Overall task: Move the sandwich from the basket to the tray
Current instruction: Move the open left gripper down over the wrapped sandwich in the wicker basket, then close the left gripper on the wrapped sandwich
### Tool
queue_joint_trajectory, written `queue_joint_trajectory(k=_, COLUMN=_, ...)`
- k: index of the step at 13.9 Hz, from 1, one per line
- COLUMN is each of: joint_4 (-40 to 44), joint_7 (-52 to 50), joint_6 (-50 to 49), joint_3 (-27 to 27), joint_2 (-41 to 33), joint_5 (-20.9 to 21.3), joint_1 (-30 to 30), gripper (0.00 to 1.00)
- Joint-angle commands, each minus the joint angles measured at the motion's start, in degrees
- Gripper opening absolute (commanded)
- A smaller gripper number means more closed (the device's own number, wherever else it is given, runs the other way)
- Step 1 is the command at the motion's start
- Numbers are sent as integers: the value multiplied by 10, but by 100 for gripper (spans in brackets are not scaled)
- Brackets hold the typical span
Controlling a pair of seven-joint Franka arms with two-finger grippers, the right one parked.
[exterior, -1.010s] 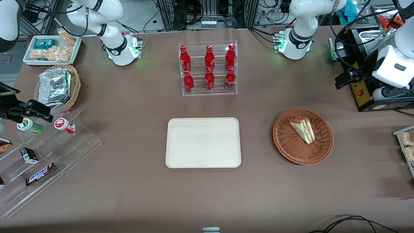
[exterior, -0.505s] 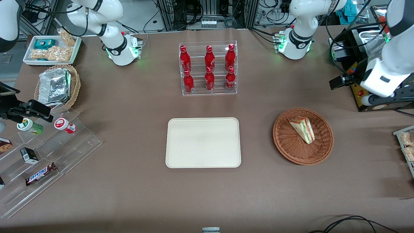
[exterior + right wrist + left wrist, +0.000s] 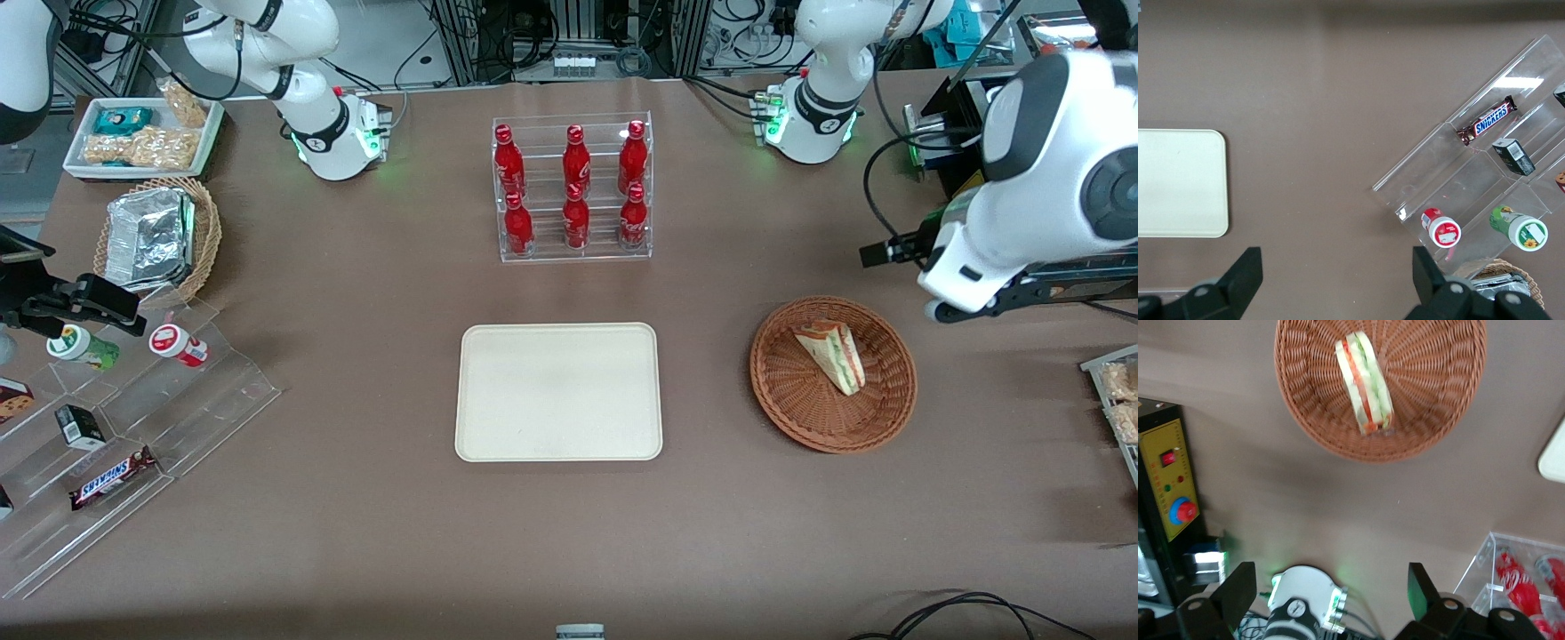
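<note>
The sandwich (image 3: 831, 356), a pale wedge with green and red-orange layers, lies in the round reddish-brown wicker basket (image 3: 782, 413). The left wrist view shows both the sandwich (image 3: 1365, 383) and the basket (image 3: 1438, 407). The cream tray (image 3: 558, 391) lies flat at the table's middle, beside the basket; its corner shows in the left wrist view (image 3: 1555, 457). My left gripper (image 3: 1328, 590) is open and empty. It hangs high above the table, just off the basket's rim toward the working arm's end and a little farther from the front camera than the sandwich. The arm's wrist (image 3: 956, 267) shows in the front view.
A clear rack of red bottles (image 3: 573, 191) stands farther from the front camera than the tray. A black control box (image 3: 1168, 480) sits near the working arm. A tan basket with foil packs (image 3: 156, 236) and an acrylic snack stand (image 3: 116, 418) lie toward the parked arm's end.
The left arm has swung from the table's end toward the basket, its wrist now close beside the basket's rim. Sandwich, basket and tray have not moved.
</note>
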Motion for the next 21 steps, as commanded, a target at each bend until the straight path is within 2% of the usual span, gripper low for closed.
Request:
queue_joint_trajectory(k=1, joint_4=-9, joint_7=-102, joint_6=83, joint_3=-1, joint_2=30, joint_5=4, joint_1=2, gripper=100)
queue_joint_trajectory(k=4, joint_4=-72, joint_7=-198, joint_6=191, joint_3=-1, joint_2=39, joint_5=5, joint_1=4, gripper=100)
queue_joint_trajectory(k=7, joint_4=-137, joint_7=-226, joint_6=289, joint_3=0, joint_2=53, joint_5=5, joint_1=14, gripper=100)
queue_joint_trajectory(k=10, joint_4=-150, joint_7=-229, joint_6=313, joint_3=7, joint_2=87, joint_5=39, joint_1=22, gripper=100)
queue_joint_trajectory(k=17, joint_4=-171, joint_7=-232, joint_6=371, joint_3=7, joint_2=122, joint_5=40, joint_1=33, gripper=100)
queue_joint_trajectory(k=21, joint_4=-216, joint_7=-233, joint_6=442, joint_3=6, joint_2=133, joint_5=40, joint_1=33, gripper=100)
